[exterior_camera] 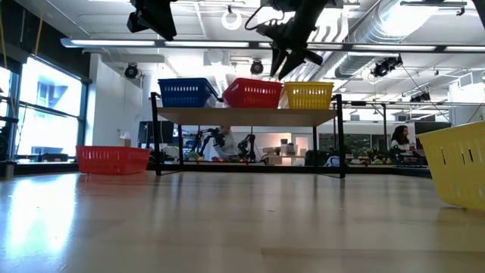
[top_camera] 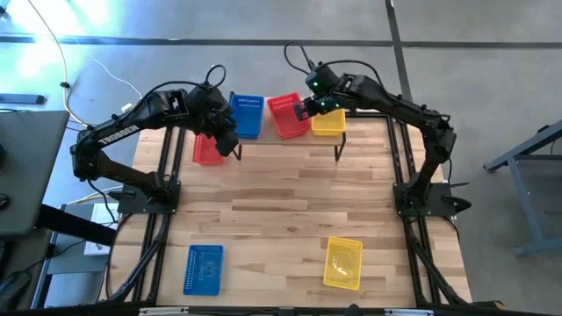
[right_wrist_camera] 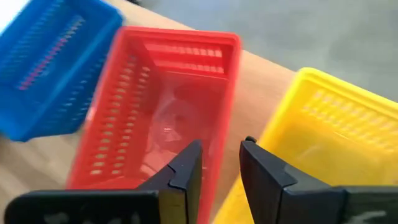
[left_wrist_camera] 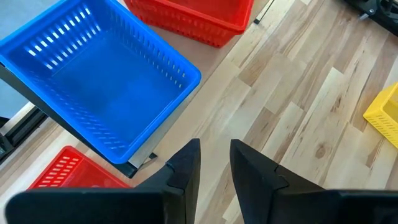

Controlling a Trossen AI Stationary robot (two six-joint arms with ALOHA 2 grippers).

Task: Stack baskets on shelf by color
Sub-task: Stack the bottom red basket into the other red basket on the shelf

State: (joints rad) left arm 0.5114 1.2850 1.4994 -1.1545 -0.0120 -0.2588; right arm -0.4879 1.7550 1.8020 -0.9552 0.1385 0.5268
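The shelf (exterior_camera: 246,116) stands at the table's far edge and carries a blue basket (top_camera: 247,115), a skewed red basket (top_camera: 287,117) and a yellow basket (top_camera: 328,122) side by side. Another red basket (top_camera: 207,148) rests on the table left of the shelf. A blue basket (top_camera: 203,268) and a yellow basket (top_camera: 342,262) lie near the table's near edge. My right gripper (right_wrist_camera: 221,171) is open just above the shelf's red basket, its fingers on either side of the wall next to the yellow basket. My left gripper (left_wrist_camera: 214,163) is open and empty, in the air by the shelf's left front corner.
The shelf's black legs (top_camera: 338,154) stand on the tabletop in front of the baskets. The middle of the tabletop (top_camera: 290,206) is bare wood. Beyond the table's far edge is grey floor, and black frame rails (top_camera: 162,254) run along both sides of the table.
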